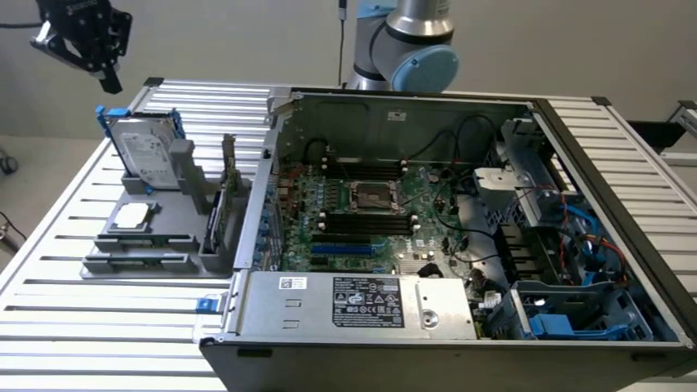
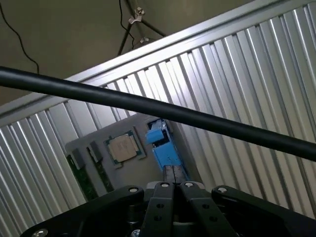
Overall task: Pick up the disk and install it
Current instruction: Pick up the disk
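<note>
Above the grey stand (image 1: 153, 233): gripper (image 1: 109, 82) is hovering, closed and empty.
Disk (image 1: 145, 151) is standing upright in that stand, seemingly untouched; pickup and installation are both waiting.

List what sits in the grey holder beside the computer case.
The disk stands upright in the grey holder, a square silver chip lies flat beside it, and thin cards stand on edge. The disk's bottom edge is hidden in its slot.

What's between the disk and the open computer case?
In the exterior view, part of the grey holder and a thin card standing on edge lie between the disk and the computer case.
</note>
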Robot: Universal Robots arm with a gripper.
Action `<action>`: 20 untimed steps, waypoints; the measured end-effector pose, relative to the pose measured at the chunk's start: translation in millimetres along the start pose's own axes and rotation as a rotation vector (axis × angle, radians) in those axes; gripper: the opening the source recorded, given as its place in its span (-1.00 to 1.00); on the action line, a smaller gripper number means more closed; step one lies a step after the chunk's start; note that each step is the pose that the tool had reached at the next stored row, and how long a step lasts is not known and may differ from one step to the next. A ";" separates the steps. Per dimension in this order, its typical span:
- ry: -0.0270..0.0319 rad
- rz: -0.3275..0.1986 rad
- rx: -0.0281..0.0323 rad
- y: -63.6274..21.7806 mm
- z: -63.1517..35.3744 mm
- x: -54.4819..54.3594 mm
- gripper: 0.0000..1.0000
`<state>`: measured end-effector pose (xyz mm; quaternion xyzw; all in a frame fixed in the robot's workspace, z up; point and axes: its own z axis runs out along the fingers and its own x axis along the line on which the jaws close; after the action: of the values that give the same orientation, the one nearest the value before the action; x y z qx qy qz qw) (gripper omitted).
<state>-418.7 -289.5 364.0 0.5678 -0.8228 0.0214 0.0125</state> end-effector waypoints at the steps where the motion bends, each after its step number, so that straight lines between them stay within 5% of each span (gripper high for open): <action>1: -0.0003 -0.015 0.0003 0.0 0.0 0.0 -0.79; 20: -0.0044 -0.313 0.0042 0.0 2.2 -0.1 -0.79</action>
<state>-418.7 -289.6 361.9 0.6891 -0.7243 0.0197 0.0126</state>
